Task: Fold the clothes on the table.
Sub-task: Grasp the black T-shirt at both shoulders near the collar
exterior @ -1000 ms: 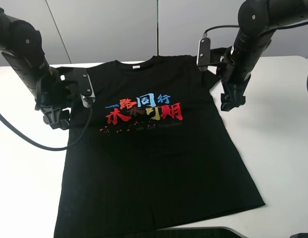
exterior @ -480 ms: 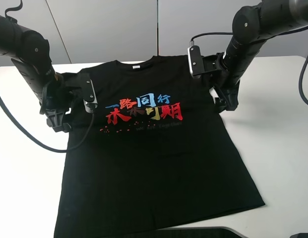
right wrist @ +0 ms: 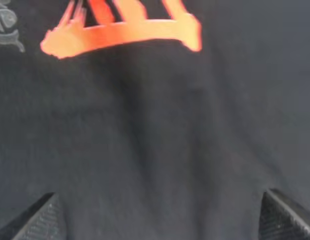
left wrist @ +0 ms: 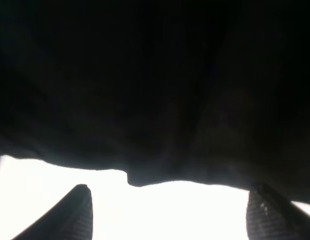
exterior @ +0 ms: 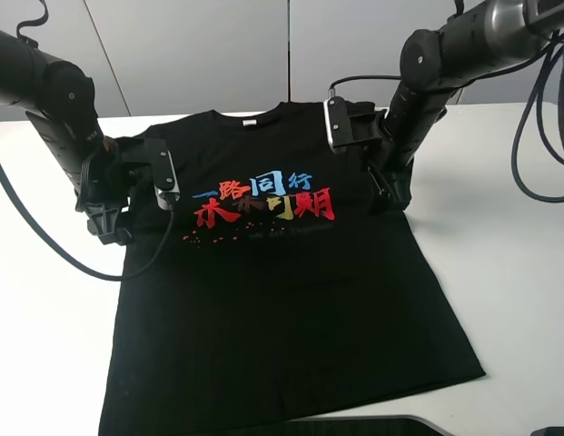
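A black T-shirt (exterior: pixel 282 309) with a red and blue print (exterior: pixel 263 202) lies flat, front up, on the white table (exterior: pixel 509 272). My left gripper (exterior: pixel 109 222) hangs at the shirt's left sleeve edge. In the left wrist view (left wrist: pixel 172 215) it is open and empty, with the black cloth edge (left wrist: pixel 135 177) just beyond the fingertips. My right gripper (exterior: pixel 389 195) hovers over the shirt's right chest beside the print. In the right wrist view (right wrist: pixel 159 220) it is open and empty above black cloth, with the red print (right wrist: pixel 120 32) ahead.
Black cables (exterior: pixel 45 245) trail from the left arm across the table, and more cables (exterior: pixel 536 136) hang at the right. A dark object (exterior: pixel 354 425) lies at the front table edge below the shirt hem. Grey wall panels stand behind.
My right gripper has moved left, from off the shirt's right sleeve to over its right chest near the print. The left gripper has shifted only slightly. The shirt has not moved.
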